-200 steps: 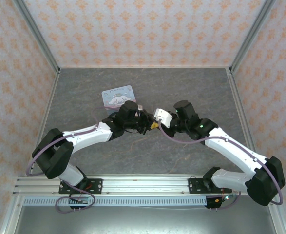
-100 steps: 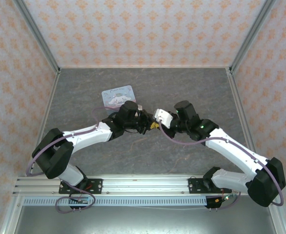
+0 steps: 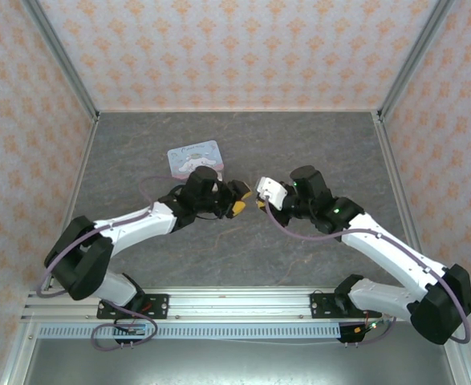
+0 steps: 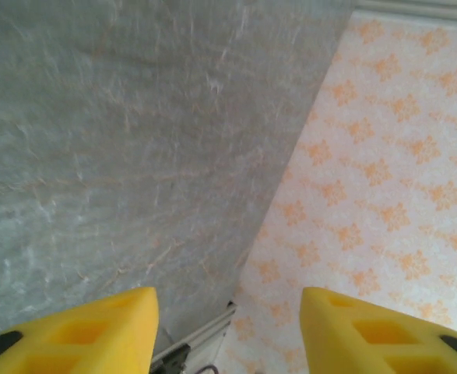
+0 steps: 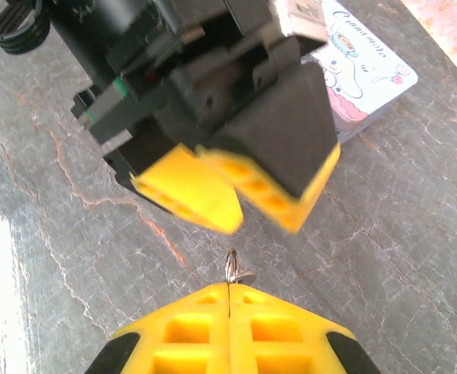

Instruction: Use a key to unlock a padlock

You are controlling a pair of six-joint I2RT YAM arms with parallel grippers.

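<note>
My right gripper [image 5: 228, 290] is shut, and a tiny thin metal piece with a loop [image 5: 233, 268] sticks out of its tips; I take it for the key. It hangs well above the grey table. My left gripper [image 5: 263, 220] faces it a short gap away, its yellow fingers [image 5: 189, 191] parted and blurred, with nothing between them. In the left wrist view the left gripper [image 4: 228, 315] is open over bare table and wall. From above, the left gripper [image 3: 239, 200] and right gripper [image 3: 257, 204] meet tip to tip at mid-table. The padlock is hidden from me.
A pale-blue tin with a cartoon dog [image 3: 195, 157] lies flat just behind the left wrist, seen again as the tin [image 5: 368, 70] past the left gripper. Patterned walls [image 3: 235, 48] close the grey marbled table [image 3: 299, 136] on three sides.
The left gripper has opened from shut and drawn back a little to the left, away from the right gripper's tips. The right gripper has stayed shut and nearly still.
</note>
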